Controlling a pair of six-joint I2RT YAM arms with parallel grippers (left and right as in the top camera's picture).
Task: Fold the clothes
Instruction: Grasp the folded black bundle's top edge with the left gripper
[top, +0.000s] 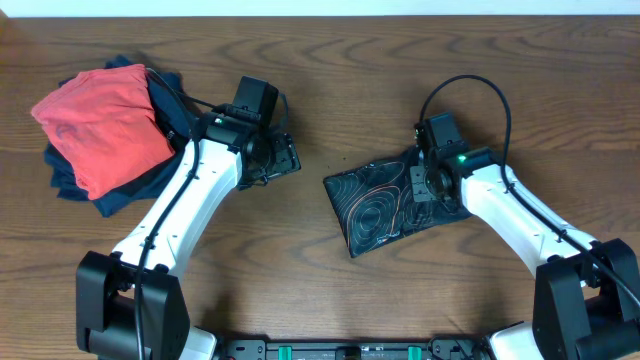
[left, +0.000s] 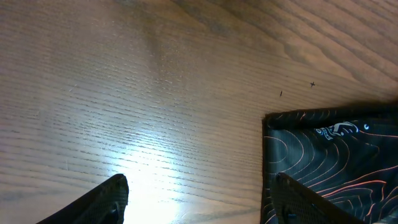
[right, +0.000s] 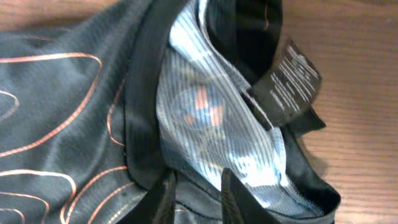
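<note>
The clothes, a black jersey with thin orange contour lines, lie folded into a compact rectangle right of the table's middle. My right gripper sits low over its right end. In the right wrist view its fingers stand a narrow gap apart over a dark hem of the jersey, beside the pale inner lining and a black care label. My left gripper hovers left of the jersey, open wide over bare wood, its fingers short of the jersey.
A red folded garment lies on top of navy garments at the table's far left, behind the left arm. Brown wood table surrounds the jersey.
</note>
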